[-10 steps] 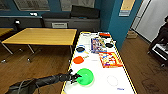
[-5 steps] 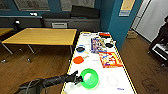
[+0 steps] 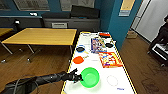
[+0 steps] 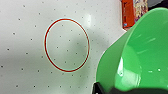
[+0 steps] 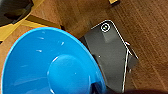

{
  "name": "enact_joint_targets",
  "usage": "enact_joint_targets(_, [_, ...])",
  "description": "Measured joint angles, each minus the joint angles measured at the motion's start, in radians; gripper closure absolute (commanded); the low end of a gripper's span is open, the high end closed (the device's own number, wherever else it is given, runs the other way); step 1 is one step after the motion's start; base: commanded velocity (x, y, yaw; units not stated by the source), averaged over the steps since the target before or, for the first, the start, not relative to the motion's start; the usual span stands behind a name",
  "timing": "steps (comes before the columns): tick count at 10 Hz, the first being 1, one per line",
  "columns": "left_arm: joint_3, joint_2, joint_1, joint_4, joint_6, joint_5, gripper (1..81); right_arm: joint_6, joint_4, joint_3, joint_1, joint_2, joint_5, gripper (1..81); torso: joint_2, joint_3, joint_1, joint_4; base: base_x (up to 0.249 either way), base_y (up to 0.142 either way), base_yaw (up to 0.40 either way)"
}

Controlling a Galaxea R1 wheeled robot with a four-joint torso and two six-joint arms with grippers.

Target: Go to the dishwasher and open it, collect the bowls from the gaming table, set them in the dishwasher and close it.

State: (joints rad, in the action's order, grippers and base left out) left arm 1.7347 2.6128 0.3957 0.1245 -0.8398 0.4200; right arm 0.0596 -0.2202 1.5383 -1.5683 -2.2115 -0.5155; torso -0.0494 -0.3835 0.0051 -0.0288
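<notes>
The left pincer (image 3: pixel 78 77) is grasping the green bowl (image 3: pixel 90 77) by its rim, at 9 o'clock. The right pincer is grasping a blue bowl (image 5: pixel 50 65) over the floor (image 5: pixel 150 32).

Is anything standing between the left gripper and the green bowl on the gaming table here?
Nothing visible does. The left gripper is already at the rim of the green bowl, which sits tilted over the gaming table. The orange table tennis paddle lies farther along the table, off to the side.
</notes>
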Motion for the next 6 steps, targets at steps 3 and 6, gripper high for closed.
enact_joint_targets(3, [-0.204, -0.19, -0.058, 0.022, 0.0, 0.0, 81.1, 0.0, 0.0, 0.0, -0.002, 0.0, 0.0, 81.1, 0.0, 0.0, 0.0, 0.0, 0.0, 0.0, 0.0])
enact_joint_targets(6, [-0.468, -0.399, -0.092, 0.056, 0.002, 0.006, 81.1, 0.0, 0.0, 0.0, -0.003, 0.0, 0.001, 81.1, 0.0, 0.0, 0.0, 0.0, 0.0, 0.0, 0.0])
